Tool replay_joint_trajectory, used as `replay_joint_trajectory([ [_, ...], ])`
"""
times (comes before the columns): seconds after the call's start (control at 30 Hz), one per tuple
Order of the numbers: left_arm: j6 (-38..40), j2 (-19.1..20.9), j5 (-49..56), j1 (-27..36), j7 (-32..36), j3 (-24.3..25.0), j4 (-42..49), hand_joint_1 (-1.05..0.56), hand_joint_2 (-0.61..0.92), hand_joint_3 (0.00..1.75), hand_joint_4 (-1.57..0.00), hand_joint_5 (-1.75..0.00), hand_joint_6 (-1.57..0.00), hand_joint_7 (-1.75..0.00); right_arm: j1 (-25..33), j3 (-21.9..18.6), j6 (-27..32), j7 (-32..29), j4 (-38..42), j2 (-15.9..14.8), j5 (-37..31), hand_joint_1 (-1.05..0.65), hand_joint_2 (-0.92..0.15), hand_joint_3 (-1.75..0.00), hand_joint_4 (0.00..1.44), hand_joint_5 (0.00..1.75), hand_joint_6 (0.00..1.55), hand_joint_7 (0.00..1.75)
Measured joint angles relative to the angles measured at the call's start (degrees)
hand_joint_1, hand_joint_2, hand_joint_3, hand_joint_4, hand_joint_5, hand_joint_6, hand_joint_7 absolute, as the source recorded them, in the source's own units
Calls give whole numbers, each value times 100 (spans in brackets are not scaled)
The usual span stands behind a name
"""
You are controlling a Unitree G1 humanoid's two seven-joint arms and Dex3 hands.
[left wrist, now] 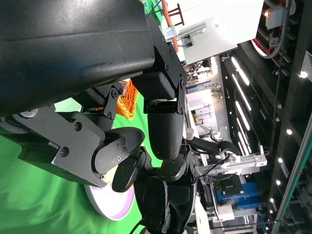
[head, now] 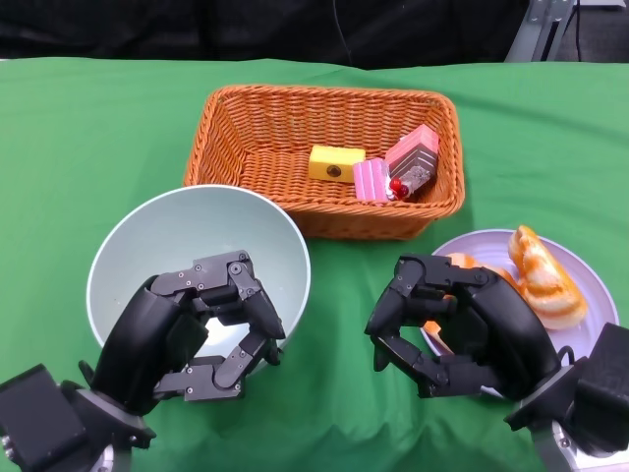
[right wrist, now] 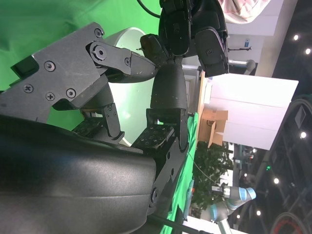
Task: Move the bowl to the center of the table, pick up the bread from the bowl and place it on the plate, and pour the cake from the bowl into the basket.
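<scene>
Bowl (head: 147,246): pale green, round, glossy, empty inside.

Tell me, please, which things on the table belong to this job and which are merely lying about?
Belonging to the job:
bowl, now empty
bread on the plate
cake pieces in the basket
left hand and right hand

Lying about:
nothing else visible on the green tablecloth

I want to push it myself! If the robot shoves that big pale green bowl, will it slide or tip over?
The bowl would probably slide: it looks smooth and hard. It may tip if pushed high on its rim, since its walls are tall and curve inward toward the bottom. It looks empty, so likely light.
</scene>
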Motion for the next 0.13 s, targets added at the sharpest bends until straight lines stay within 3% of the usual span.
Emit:
replay_joint_trajectory([
  [0.13,-2,-28,1,0,-40,-1,4,-2,60,104,-75,-162,-74,-140,0,4,0,-8,23,-8,0,-25,-55,-87,77,150,74,122],
])
